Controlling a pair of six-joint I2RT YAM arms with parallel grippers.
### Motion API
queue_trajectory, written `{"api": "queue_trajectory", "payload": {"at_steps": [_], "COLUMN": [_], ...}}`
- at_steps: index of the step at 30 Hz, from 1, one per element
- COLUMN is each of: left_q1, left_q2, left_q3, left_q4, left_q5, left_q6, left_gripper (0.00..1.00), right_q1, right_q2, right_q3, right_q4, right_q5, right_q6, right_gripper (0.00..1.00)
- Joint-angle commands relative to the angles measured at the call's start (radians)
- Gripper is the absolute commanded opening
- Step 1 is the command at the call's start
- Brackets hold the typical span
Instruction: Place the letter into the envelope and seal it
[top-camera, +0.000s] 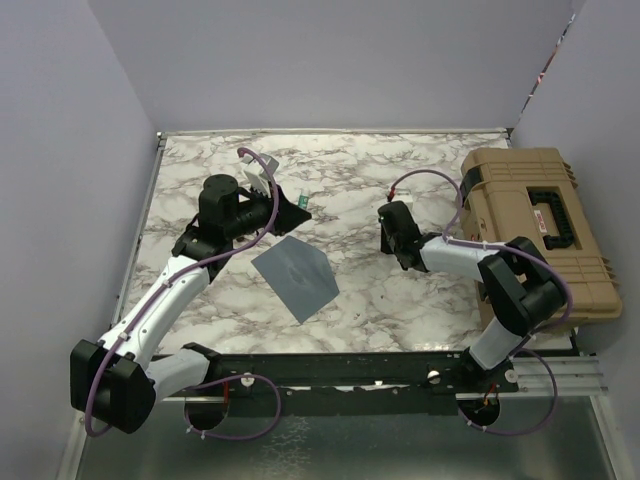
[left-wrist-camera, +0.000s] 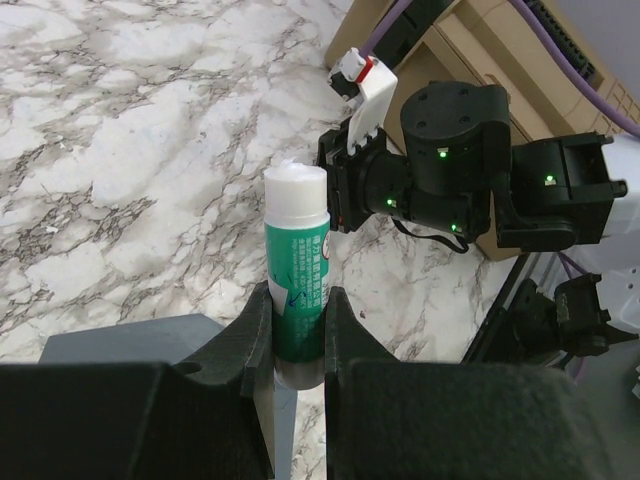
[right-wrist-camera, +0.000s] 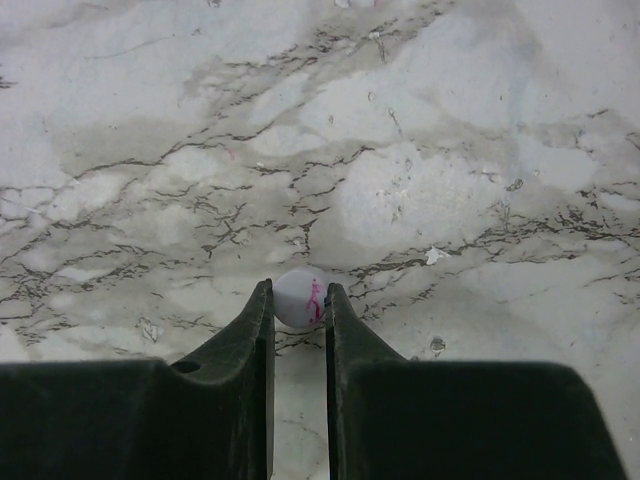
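Just left of centre in the top view, our left gripper (left-wrist-camera: 298, 330) is nearly closed, clamped on the lower body of a green glue stick (left-wrist-camera: 297, 255). The stick is upright in the jaws with its cap off and white glue showing at the top. It hangs above the marble table (top-camera: 400, 300), just beyond the envelope (top-camera: 294, 277).

The envelope lies flat at centre-left of the frame, turned at an angle, and neither gripper touches it. We see no letter anywhere. Prob. it's already inside, but we can't confirm that. We also can't tell from here whether the flap is up or down.

Right of centre, our right gripper (right-wrist-camera: 298, 310) is also nearly closed, pinching a small white cap (right-wrist-camera: 296, 293) w/ pink smears at the fingertips, low over bare marble. A tan case (top-camera: 535, 225) sits at the far right edge.

We judge we're at the sealing step, w/ glue ready. Next the left arm needs to bring the glue tip down onto the flap edge w/ light pressure so the paper doesn't drag. After that comes the fold and press, and the cap has to go somewhere first.
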Motion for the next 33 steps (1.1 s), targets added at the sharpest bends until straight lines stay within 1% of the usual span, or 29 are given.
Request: {"api": "queue_trajectory", "payload": {"at_steps": [1,4,6,9,12,18,20,22,24,26,27,29,31,33], "left_q1": [0.003,0.003,0.003,0.003,0.003,0.002,0.003,0.003,0.002,0.001,0.001,0.001,0.001,0.0], "left_q2": [-0.023,-0.033,-0.04,-0.046,-0.055,-0.068,-0.072,-0.076,-0.084,-0.094,-0.099,-0.105,-0.107,-0.105], "left_q3": [0.02,0.015,0.009,0.005,0.009,0.023,0.028,0.027,0.02,0.011,0.01,0.011,0.013,0.014], "left_q4": [0.021,0.021,0.021,0.021,0.021,0.021,0.048,0.083,0.14,0.198,0.22,0.252,0.274,0.302], "left_q5": [-0.027,-0.031,-0.035,-0.036,-0.031,-0.027,-0.016,0.054,0.122,0.162,0.171,0.178,0.179,0.188], "left_q6": [-0.019,-0.024,-0.028,-0.033,-0.032,-0.037,-0.043,-0.051,-0.073,-0.1,-0.112,-0.132,-0.152,-0.175], "left_gripper": [0.0,0.0,0.0,0.0,0.0,0.0,0.0,0.0,0.0,0.0,0.0,0.0,0.0,0.0], "right_q1": [0.006,0.005,0.005,0.005,0.006,0.006,0.005,0.006,0.006,0.006,0.006,0.006,0.006,0.006], "right_q2": [0.037,0.025,0.019,0.016,-0.011,-0.163,-0.233,-0.309,-0.386,-0.454,-0.478,-0.506,-0.515,-0.516], "right_q3": [-0.031,-0.043,-0.042,-0.037,-0.015,0.074,0.108,0.128,0.143,0.154,0.17,0.214,0.255,0.277], "right_q4": [0.029,0.03,0.028,0.015,-0.029,-0.19,-0.231,-0.252,-0.238,-0.187,-0.155,-0.105,-0.021,0.084], "right_q5": [0.017,0.015,0.009,0.002,0.004,-0.006,-0.004,-0.008,-0.092,-0.274,-0.401,-0.62,-0.788,-0.876], "right_q6": [0.04,0.045,0.043,0.043,0.059,0.076,0.057,0.036,-0.005,-0.035,-0.042,-0.002,0.087,0.187], "right_gripper": [0.18,0.23,0.29,0.43,0.5,0.53,0.53,0.53,0.52,0.52,0.53,0.59,0.69,0.75]}}
